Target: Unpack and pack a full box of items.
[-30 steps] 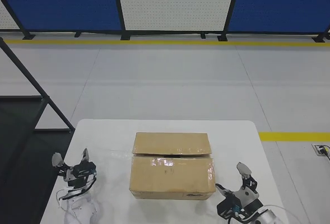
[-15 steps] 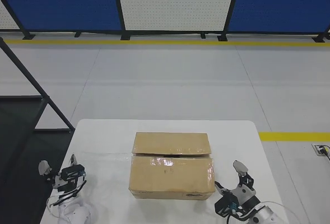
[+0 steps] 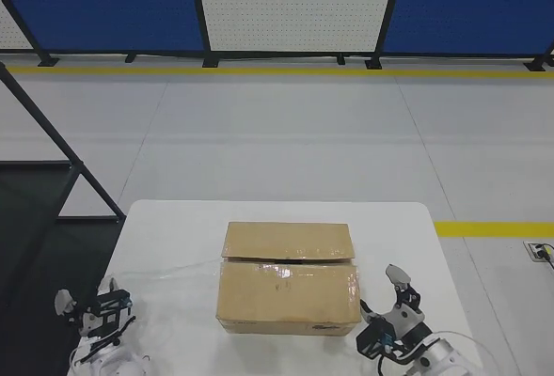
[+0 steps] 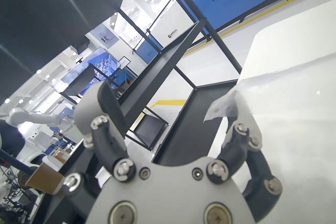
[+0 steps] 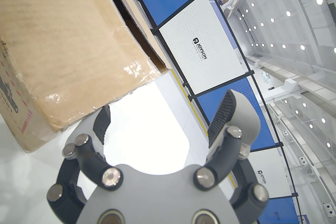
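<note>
A brown cardboard box [image 3: 289,277] lies in the middle of the white table [image 3: 277,214], its flaps down with a dark gap along the seam. My left gripper [image 3: 88,301] hangs open off the table's front left corner. A strip of clear tape [image 4: 223,107] sticks to one of its fingers. In the top view the tape [image 3: 168,271] runs as a thin line back toward the box. My right gripper [image 3: 380,295] stands open at the box's front right corner. In the right wrist view the right gripper [image 5: 162,114] has one finger close beside the box [image 5: 65,51], with nothing held.
A black metal frame [image 3: 32,122] stands left of the table, close to my left arm. Blue and white partition panels [image 3: 295,23] line the far floor. Bare tabletop lies on both sides of the box and behind it.
My left gripper has drawn back toward the front left and past the table's edge, drawing the tape strip out from the box. The right gripper has crept slightly toward the box's corner.
</note>
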